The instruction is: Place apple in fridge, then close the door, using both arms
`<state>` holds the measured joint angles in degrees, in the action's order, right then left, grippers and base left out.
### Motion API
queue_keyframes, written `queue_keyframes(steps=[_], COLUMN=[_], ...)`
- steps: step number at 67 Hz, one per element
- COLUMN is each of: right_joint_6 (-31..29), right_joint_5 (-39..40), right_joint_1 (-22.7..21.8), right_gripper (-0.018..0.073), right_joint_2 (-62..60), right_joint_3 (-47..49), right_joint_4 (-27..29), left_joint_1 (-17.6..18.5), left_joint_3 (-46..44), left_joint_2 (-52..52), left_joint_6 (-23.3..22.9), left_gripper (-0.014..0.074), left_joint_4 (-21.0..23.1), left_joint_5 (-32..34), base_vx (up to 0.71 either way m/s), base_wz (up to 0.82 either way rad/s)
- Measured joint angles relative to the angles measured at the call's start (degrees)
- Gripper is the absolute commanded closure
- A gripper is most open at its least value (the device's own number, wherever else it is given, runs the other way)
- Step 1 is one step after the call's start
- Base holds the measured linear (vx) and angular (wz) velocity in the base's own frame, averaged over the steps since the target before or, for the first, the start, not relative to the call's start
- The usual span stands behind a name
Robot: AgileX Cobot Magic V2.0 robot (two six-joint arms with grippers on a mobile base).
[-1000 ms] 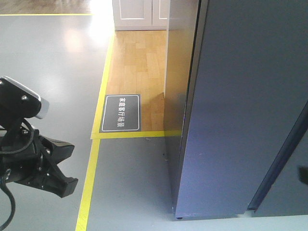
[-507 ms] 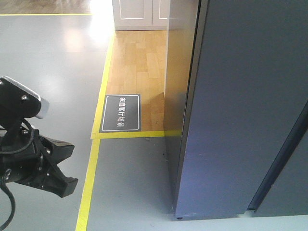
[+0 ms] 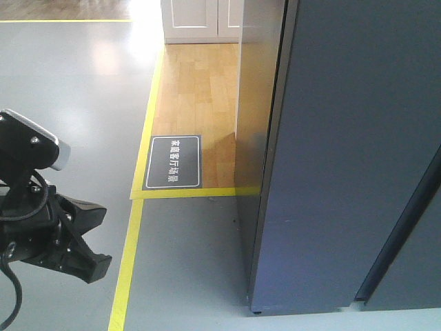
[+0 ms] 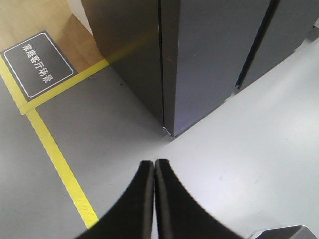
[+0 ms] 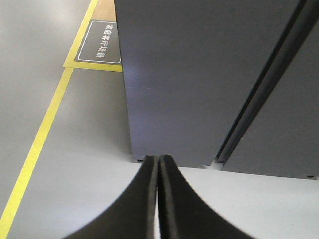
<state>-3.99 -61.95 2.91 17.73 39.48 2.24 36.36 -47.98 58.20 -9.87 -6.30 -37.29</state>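
The fridge is tall and dark grey and stands shut, with its door flush against the body. No white lining or shelves show. The apple is out of view. My left arm hangs low at the left, over the grey floor. My left gripper is shut and empty, its tips a short way in front of the fridge's bottom corner. My right gripper is shut and empty, pointing at the foot of the fridge door. It does not show in the front view.
A yellow floor line runs along the left of the fridge. A black sign plate lies on the wooden floor beyond. A second dark grey panel stands to the right of a narrow gap. White cabinets stand at the back.
A small dark shape at the right edge of the front view one second ago is gone. The left arm has not moved.
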Motion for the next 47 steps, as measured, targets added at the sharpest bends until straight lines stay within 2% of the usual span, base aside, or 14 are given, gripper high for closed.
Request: queue_keyframes(steps=[37, 42, 47], right_joint_6=[0.0, 0.0, 0.0], right_joint_5=[0.0, 0.0, 0.0], right_joint_1=[0.0, 0.0, 0.0], right_gripper=[0.0562, 0.0562, 0.0562], right_joint_2=[0.0, 0.0, 0.0], right_joint_3=[0.0, 0.0, 0.0], right_joint_4=[0.0, 0.0, 0.0], left_joint_1=[-0.1, -1.4, -4.7], left_joint_3=[0.0, 0.1, 1.5], left_joint_2=[-1.5, -3.8, -6.8], left_joint_6=[0.0, 0.0, 0.0], left_gripper=[0.0603, 0.0603, 0.0603], left_joint_4=[0.0, 0.2, 1.1], left_joint_5=[0.0, 0.0, 0.7], base_vx=[0.0, 0.0, 0.0], base_wz=[0.0, 0.0, 0.0])
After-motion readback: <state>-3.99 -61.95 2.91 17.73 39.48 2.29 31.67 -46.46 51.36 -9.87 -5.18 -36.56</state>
